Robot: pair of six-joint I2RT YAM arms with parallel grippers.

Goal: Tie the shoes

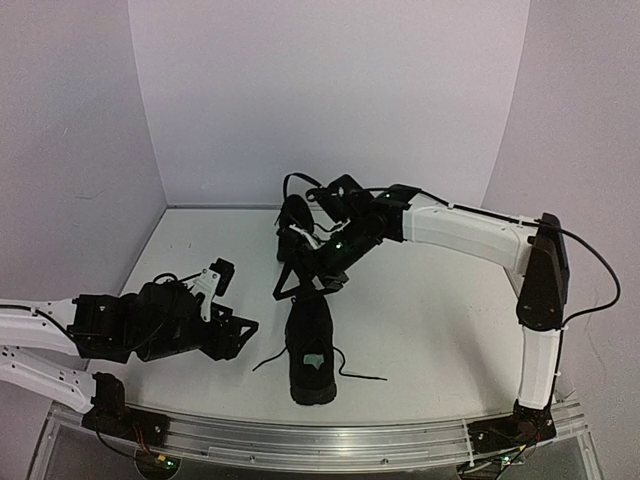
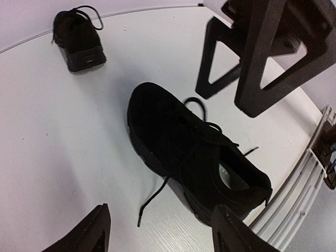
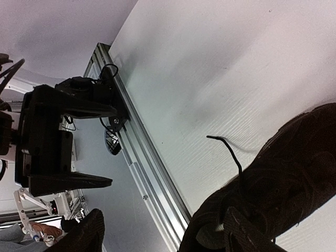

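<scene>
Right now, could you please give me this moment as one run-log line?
left gripper open, empty | right gripper open above near shoe | lace ends loose on table | far shoe apart

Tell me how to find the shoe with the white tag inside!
Find the near edge of the white table, by the metal rail. The black shoe there is yours. Only it shows a pale label inside; the other shoe sits farther back.

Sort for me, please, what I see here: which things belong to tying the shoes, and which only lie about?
Belong to the job:
near shoe
its loose laces
far shoe
left gripper, open
right gripper, open

Only there:
metal rail
black cable
</scene>
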